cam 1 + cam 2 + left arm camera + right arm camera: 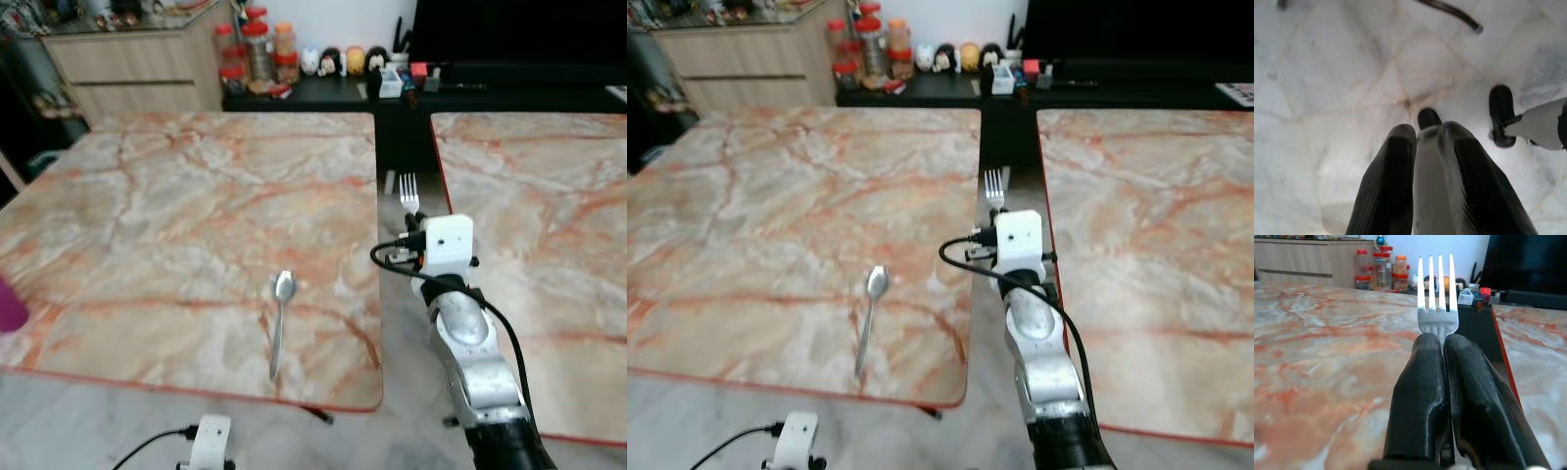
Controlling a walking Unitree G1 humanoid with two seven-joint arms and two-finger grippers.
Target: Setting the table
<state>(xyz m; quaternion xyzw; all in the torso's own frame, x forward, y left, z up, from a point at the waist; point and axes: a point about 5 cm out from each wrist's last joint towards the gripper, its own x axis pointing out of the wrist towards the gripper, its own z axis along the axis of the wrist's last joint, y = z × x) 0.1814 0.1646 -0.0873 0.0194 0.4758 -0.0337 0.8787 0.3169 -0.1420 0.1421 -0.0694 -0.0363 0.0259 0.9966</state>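
While your left gripper (1422,147) hangs low over the floor, fingers nearly together around nothing, your right gripper (1442,357) pinches the fork (409,193) above the gap between tables. Beyond, the spoon (281,318) lies on the left table (147,196). Release early and the fork likely falls through.

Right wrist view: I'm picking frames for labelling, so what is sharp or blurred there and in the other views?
Right wrist view: fork tines crisp, near tabletop soft. Left wrist view: fingers blurred, floor glary. Eye views: spoon sharp.
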